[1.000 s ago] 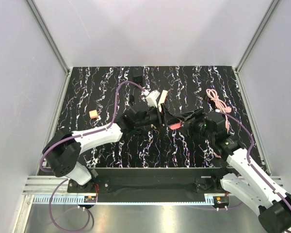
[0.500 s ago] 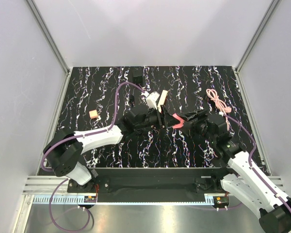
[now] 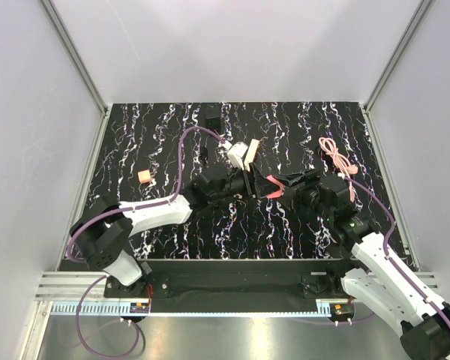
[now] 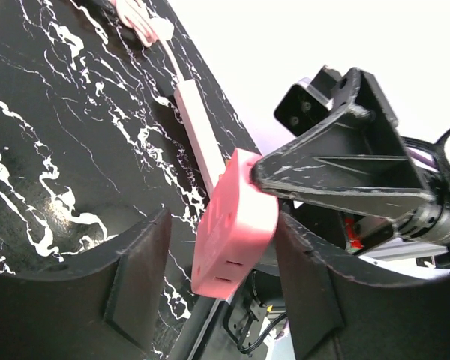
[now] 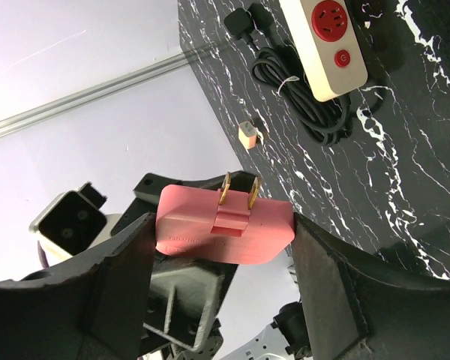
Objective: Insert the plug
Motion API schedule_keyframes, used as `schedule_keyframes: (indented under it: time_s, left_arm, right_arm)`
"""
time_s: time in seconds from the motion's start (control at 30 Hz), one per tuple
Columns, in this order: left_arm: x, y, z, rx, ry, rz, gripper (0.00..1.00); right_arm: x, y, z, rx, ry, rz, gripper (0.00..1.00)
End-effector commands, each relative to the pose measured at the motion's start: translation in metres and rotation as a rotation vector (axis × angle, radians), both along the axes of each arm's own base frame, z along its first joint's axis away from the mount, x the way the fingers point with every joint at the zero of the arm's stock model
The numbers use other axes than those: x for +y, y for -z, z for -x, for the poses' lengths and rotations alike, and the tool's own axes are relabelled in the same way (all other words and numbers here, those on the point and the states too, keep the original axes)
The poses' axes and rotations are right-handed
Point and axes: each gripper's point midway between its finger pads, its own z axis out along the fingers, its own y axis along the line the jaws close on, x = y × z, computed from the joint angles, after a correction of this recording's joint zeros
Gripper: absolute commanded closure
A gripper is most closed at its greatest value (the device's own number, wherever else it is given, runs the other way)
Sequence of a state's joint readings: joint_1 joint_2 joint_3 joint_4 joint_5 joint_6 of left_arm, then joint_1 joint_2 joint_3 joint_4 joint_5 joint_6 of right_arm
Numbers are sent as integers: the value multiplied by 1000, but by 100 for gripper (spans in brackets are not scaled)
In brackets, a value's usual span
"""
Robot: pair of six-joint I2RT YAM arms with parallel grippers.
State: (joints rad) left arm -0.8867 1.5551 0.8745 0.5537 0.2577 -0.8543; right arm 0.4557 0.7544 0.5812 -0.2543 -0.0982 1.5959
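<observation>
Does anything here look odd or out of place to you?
Yes: the pink plug hangs in mid-air, pinched in the right hand with its brass prongs bare, not in the cream power strip. The left hand sits open around it.

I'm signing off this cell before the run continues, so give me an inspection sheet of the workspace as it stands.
Surface: black, white-veined tabletop; no spill seen.
Job's things: flat pink plug with two brass prongs, held off the table; cream power strip, its visible red socket empty; small black boxy plug near the far edge.
Clutter: small orange block on the left; coiled pink cable on the right.
Grippers: right gripper shut on the pink plug; left gripper open, fingers astride it.
Cables: tied black cord bundle beside the strip; purple cable along the left arm.
Surroundings: pale grey walls, aluminium rails.
</observation>
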Motion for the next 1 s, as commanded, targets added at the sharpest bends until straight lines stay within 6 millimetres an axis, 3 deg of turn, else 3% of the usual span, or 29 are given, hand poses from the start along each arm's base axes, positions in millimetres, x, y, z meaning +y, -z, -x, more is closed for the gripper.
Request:
schedule_keyframes:
  time_s: [0.0, 0.33, 0.9, 0.93, 0.97]
  left_arm:
    - [-10, -14, -3, -70, 12, 44, 41]
    - [-16, -5, -4, -56, 6, 37, 41]
    - [-16, -14, -11, -73, -22, 47, 45]
    - [-17, -14, -11, -75, -21, 50, 47]
    - [-18, -15, -9, -77, -7, 55, 69]
  right_arm:
    - [5, -21, -3, -50, -1, -52, 78]
    - [6, -16, -5, -40, 1, -59, 78]
    - [8, -3, -3, -14, -5, -60, 78]
    - [8, -3, -3, -13, -6, -61, 77]
    - [8, -3, -3, -12, -6, -59, 77]
